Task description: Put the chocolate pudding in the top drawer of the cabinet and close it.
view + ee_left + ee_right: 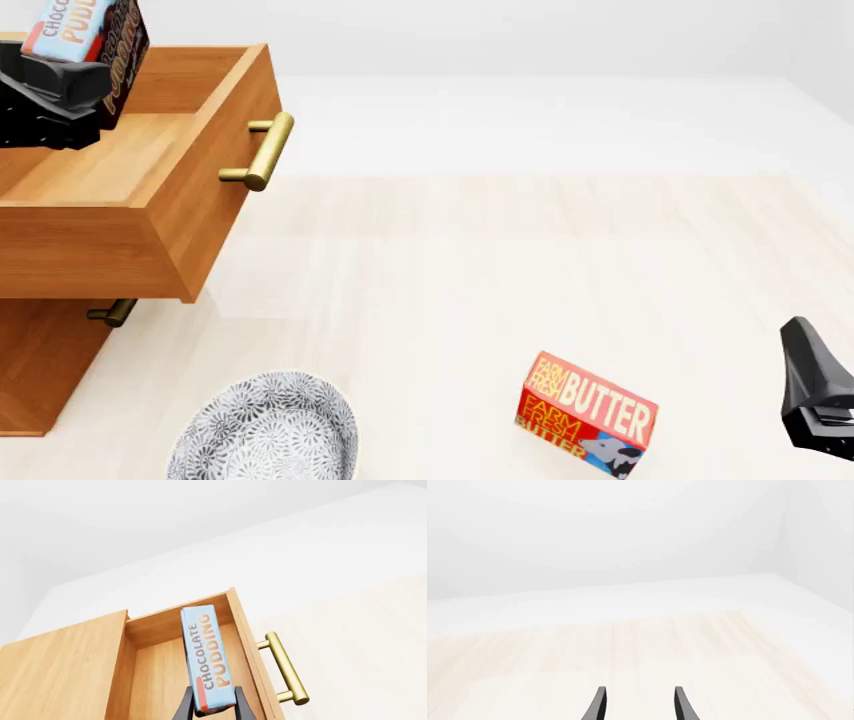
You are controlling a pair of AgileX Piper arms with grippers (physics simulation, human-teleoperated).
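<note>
While your left gripper pinches the chocolate pudding by its lower end, the box stands upright between the fingers, directly above the pulled-out top drawer of the cabinet. In the front view the pudding sits at the far left, over the drawer's open cavity. Your right gripper hangs at the table's right edge, its fingers spread apart and holding nothing.

Light-blue chocolate pudding box held on edge above the pulled-out top drawer, orange-brown cabinet
</note>
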